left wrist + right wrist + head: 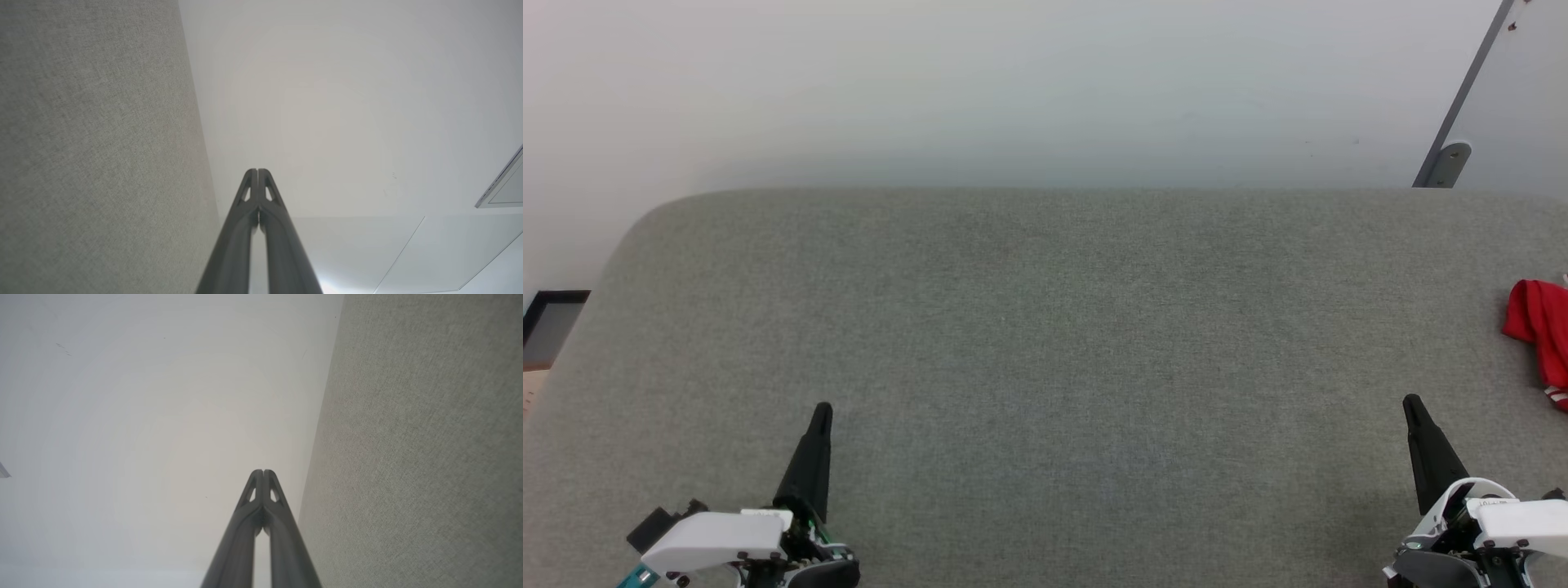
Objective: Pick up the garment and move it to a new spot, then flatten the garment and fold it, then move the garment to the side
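Observation:
The garment is a bright red bunch with a bit of red-and-white stripe trim, lying at the far right edge of the grey fabric table, partly cut off by the head view's border. My right gripper stands shut near the table's front right, below and left of the garment, apart from it. Near the front left, my left gripper is shut and holds nothing. In the wrist views, the left gripper and the right gripper each have their fingertips pressed together, with the table beside them.
A pale wall rises behind the table's rounded far edge. A grey bracket and panel stand at the back right. A dark framed object sits off the table's left side.

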`<state>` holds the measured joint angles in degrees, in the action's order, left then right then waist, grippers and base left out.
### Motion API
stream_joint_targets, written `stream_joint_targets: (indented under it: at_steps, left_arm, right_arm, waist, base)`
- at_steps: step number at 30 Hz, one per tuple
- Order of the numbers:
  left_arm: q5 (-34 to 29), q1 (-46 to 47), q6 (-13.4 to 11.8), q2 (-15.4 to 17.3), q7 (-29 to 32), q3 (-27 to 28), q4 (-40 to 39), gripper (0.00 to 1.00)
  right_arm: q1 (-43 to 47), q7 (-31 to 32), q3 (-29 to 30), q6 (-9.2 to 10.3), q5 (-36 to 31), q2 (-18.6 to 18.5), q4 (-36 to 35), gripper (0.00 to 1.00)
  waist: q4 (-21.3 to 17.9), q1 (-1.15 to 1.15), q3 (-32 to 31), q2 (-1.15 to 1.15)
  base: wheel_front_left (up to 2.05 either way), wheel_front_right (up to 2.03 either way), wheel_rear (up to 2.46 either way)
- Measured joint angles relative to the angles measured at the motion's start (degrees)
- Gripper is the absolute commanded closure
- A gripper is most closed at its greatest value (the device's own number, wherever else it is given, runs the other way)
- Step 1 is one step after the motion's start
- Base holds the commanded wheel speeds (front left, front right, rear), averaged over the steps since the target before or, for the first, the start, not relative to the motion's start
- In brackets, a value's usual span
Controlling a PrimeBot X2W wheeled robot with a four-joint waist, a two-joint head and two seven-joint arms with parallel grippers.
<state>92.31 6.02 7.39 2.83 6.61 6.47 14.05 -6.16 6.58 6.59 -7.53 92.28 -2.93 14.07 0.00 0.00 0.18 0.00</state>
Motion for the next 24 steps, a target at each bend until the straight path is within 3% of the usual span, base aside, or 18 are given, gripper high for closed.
stream_joint_targets:
  at_steps: [24]
  left_arm:
    - [0.0,0.0,0.0,0.0,0.0,0.0,0.0,1.00]
  right_arm:
    - [0.0,0.0,0.0,0.00,0.0,0.0,0.0,1.00]
  waist:
    - [0.0,0.00,0.0,0.00]
  base:
    - [0.00,0.00,0.00]
